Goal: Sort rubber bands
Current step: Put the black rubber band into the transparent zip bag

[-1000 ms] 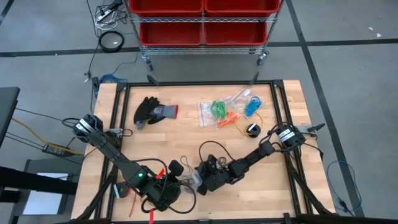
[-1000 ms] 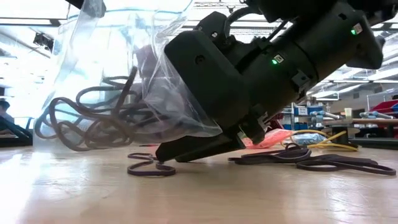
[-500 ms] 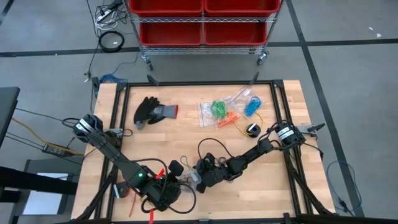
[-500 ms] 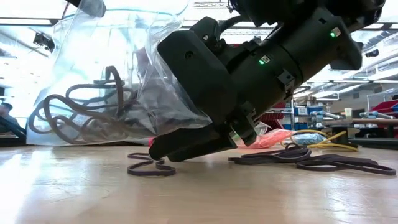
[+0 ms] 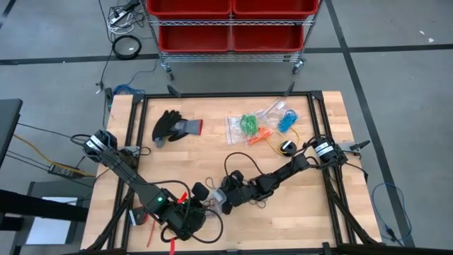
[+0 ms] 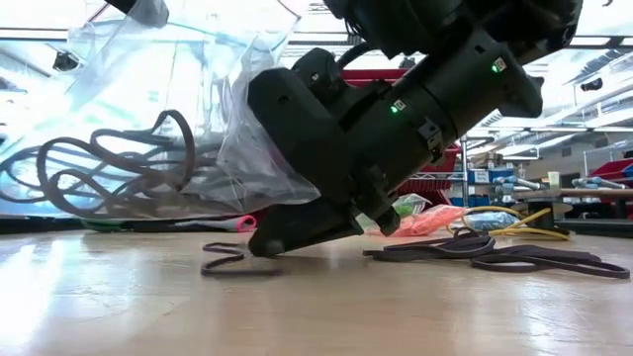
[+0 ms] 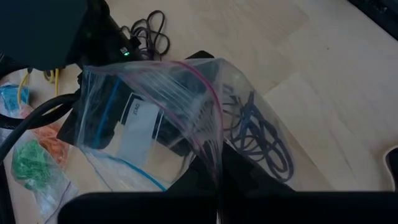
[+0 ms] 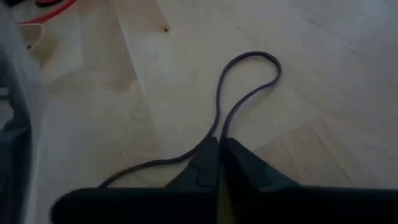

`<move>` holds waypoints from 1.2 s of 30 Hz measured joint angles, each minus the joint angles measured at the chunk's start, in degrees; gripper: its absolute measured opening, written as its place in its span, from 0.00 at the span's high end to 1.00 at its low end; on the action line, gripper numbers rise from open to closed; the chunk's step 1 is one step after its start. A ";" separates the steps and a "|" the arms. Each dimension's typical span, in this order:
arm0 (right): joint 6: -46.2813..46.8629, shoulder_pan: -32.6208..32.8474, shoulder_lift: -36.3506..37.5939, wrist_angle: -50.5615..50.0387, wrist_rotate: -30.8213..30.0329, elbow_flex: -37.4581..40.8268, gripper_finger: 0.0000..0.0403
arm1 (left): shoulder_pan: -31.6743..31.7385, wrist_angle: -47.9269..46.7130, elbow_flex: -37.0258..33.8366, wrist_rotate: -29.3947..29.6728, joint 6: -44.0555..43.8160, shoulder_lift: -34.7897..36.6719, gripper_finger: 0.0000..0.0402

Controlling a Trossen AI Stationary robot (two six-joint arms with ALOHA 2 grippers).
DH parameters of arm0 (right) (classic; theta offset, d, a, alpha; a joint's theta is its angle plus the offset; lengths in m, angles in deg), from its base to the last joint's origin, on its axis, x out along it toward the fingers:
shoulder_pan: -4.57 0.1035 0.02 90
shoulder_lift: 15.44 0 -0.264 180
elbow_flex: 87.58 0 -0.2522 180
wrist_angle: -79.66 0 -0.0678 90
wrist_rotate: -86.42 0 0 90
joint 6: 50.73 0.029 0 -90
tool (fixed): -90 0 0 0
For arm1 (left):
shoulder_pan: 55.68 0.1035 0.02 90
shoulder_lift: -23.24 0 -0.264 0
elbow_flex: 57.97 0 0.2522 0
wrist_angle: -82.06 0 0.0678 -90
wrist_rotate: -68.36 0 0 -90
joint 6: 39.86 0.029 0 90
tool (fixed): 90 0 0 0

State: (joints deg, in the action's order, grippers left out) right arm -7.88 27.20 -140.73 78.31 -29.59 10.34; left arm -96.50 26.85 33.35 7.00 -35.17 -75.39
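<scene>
Right wrist view: my right gripper pinched shut on a black rubber band, centre frame on the wood table. Light, limp, stretchy; grip at its crossing. Left gripper clamps the bag.

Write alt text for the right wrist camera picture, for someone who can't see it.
The right gripper has its two dark fingers pinched shut on a thin black rubber band, low over the pale wooden table. The band's free end curls into a loop lying on the wood ahead of the fingers. A clear plastic bag edges into the picture at one side.
</scene>
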 joint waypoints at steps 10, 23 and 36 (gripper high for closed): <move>-0.47 0.87 1.24 -1.07 -1.18 0.00 1.00 | 0.00 -0.03 0.00 0.00 0.00 0.00 0.99; 4.92 5.48 12.28 -28.09 -13.09 0.37 1.00 | 0.00 -0.03 0.00 0.04 0.00 0.00 0.99; 1.54 7.63 15.76 -25.59 -9.23 0.17 0.99 | 0.00 0.55 0.00 0.07 -0.02 0.00 0.99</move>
State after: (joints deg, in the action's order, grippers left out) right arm -6.34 34.83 -124.97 52.72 -38.82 10.52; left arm -96.50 27.40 33.35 7.07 -35.19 -75.39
